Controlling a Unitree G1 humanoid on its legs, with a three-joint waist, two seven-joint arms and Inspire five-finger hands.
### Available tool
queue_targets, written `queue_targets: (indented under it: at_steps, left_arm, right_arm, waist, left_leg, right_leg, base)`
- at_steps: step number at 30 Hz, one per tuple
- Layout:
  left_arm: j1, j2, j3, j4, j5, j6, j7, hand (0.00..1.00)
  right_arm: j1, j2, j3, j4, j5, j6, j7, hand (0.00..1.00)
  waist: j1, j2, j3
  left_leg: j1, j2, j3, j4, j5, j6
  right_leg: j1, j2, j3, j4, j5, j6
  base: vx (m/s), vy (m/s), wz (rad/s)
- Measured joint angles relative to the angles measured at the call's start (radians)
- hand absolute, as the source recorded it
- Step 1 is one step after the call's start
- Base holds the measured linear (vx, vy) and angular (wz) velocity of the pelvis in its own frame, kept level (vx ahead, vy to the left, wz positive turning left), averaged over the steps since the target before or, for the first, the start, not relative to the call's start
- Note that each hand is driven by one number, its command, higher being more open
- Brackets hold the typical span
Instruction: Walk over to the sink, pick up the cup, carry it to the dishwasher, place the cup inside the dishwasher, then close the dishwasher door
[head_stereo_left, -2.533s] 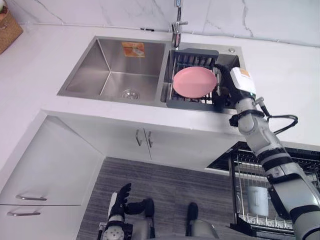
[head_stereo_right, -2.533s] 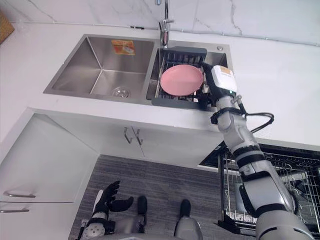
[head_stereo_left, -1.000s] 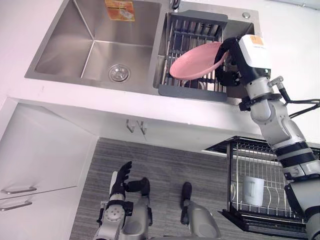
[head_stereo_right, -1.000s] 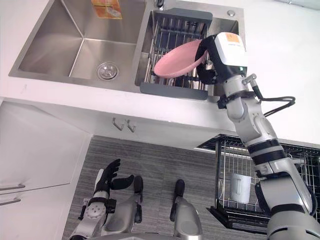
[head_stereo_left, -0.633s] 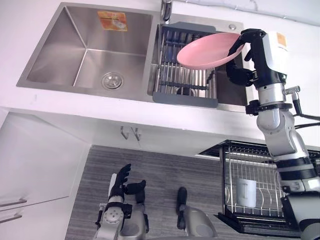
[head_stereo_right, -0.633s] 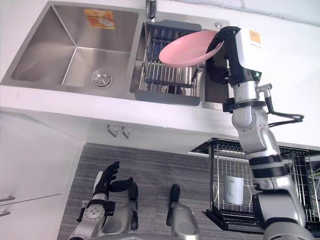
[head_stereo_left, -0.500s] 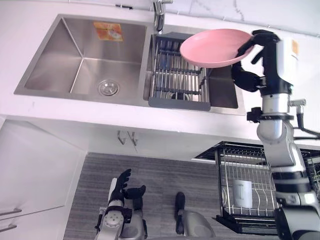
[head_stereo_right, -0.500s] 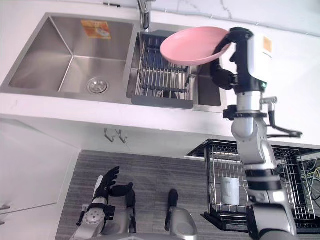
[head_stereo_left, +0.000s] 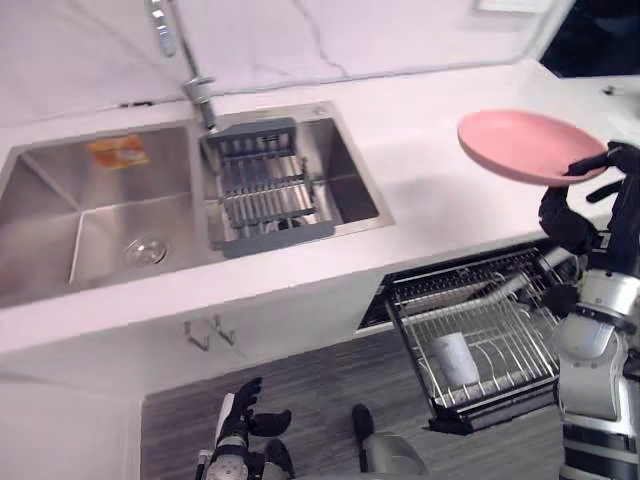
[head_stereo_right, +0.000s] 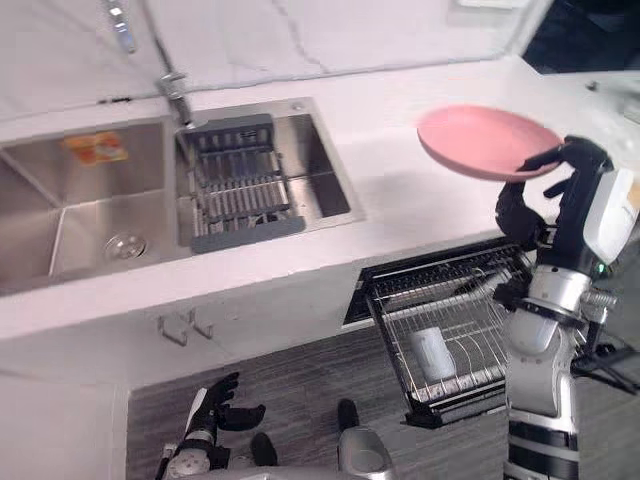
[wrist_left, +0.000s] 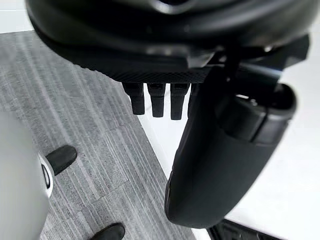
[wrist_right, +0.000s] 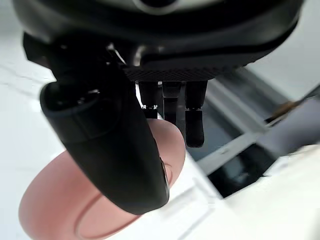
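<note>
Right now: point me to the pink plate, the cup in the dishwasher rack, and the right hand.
pink plate (head_stereo_left: 525, 145), left eye view, middle of its upper face.
cup (head_stereo_left: 457, 360), left eye view, on its white side wall.
right hand (head_stereo_left: 565, 218), left eye view, on the dark palm under the plate's rim.

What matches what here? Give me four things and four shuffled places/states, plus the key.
Things:
1. pink plate
2. white cup
3. left hand
4. grey drain rack

Places/states:
A. set in the right basin of the sink
B. sitting in the pulled-out dishwasher rack
C. pinched by the right hand, above the counter
D. open, low over the floor

Pairs: 1-C, 2-B, 3-D, 4-A
</note>
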Motion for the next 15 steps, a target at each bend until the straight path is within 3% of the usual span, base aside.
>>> queue_targets:
  at_steps: [5,10,15]
  left_arm:
    - [-0.019,-0.007,-0.009,0.008,-0.001,-0.001,0.0,0.9]
    - [-0.052,-0.039,-0.026,-0.005,-0.001,-0.011,0.003,0.9]
    - [-0.095,-0.055,-0.026,-0.024,-0.001,-0.013,0.004,0.9]
  right_arm:
    - [0.027,0.023,-0.003,0.004,0.042,0.005,0.006,0.3]
    - [0.071,0.093,-0.042,0.004,0.063,0.029,0.007,0.3]
    - [0.09,0.161,-0.049,0.006,0.12,0.056,0.007,0.3]
  waist:
    - [-0.029,0.027,0.02]
    - [-0.035,0.067,0.077]
    - [-0.031,0.074,0.133]
  left_leg:
    - [-0.017,0.011,0.089,0.087,-0.061,0.002]
    - [-0.072,0.038,0.16,0.199,-0.126,0.008]
    - [-0.128,0.08,0.23,0.288,-0.163,0.004]
  right_leg:
    - [-0.041,0.015,0.094,0.03,0.005,0.009]
    - [-0.105,0.027,0.154,0.076,-0.005,0.01]
    - [-0.175,0.033,0.147,0.116,-0.004,0.01]
  base:
    - [0.0,0.026,-0.56]
    - [-0.02,0.026,-0.36]
    - [-0.02,0.009,-0.25]
